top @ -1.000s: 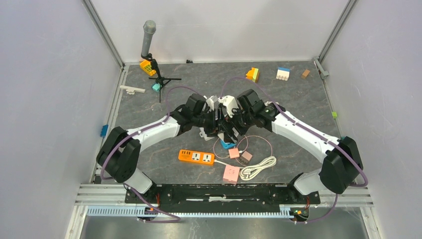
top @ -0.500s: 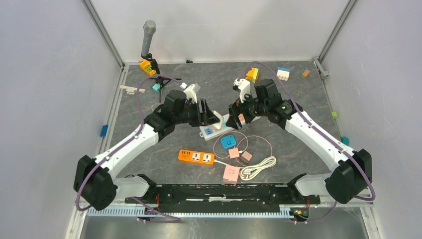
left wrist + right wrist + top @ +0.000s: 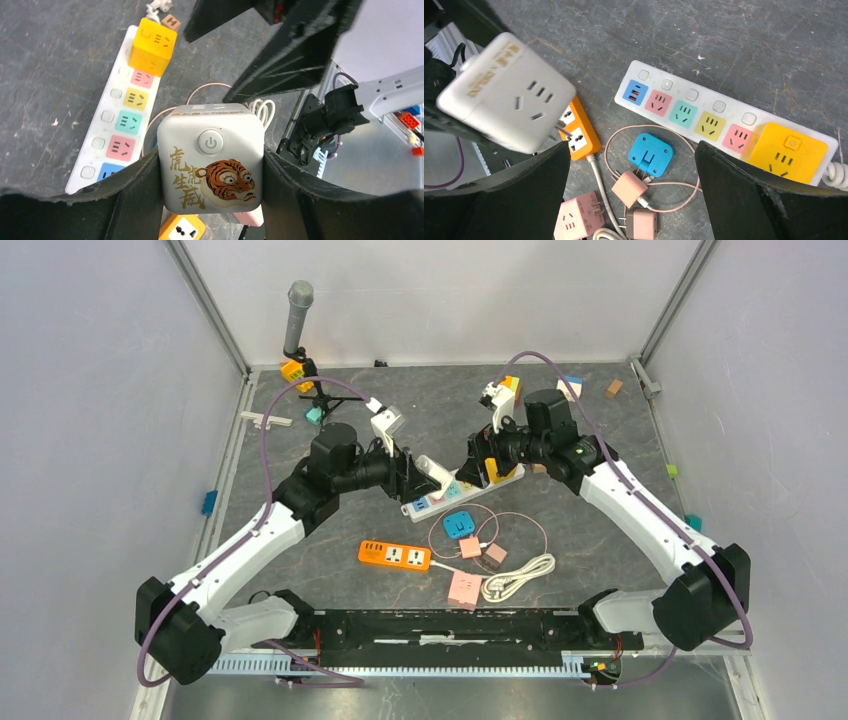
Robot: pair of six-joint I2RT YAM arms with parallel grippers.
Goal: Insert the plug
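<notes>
My left gripper [image 3: 425,471] is shut on a white cube plug [image 3: 210,157] with a tiger print and a power button, held above the table. The same cube shows at the upper left of the right wrist view [image 3: 506,90], its socket face and a prong visible. Below lies a white power strip [image 3: 450,495] with coloured sockets [image 3: 684,107]. A yellow cube [image 3: 788,150] sits plugged in at its right end. My right gripper [image 3: 480,460] hovers over the strip, jaws wide open and empty [image 3: 631,175].
An orange power strip [image 3: 395,556], a blue plug [image 3: 459,525], pink adapters [image 3: 464,588] with a thin pink cable and a coiled white cord [image 3: 517,577] lie near the front. A microphone on a tripod [image 3: 298,320] and toy blocks [image 3: 569,387] stand at the back.
Both grippers, close together over the strip a second ago, have drawn apart and back. The left one carries the white cube; the strip and yellow cube now show.
</notes>
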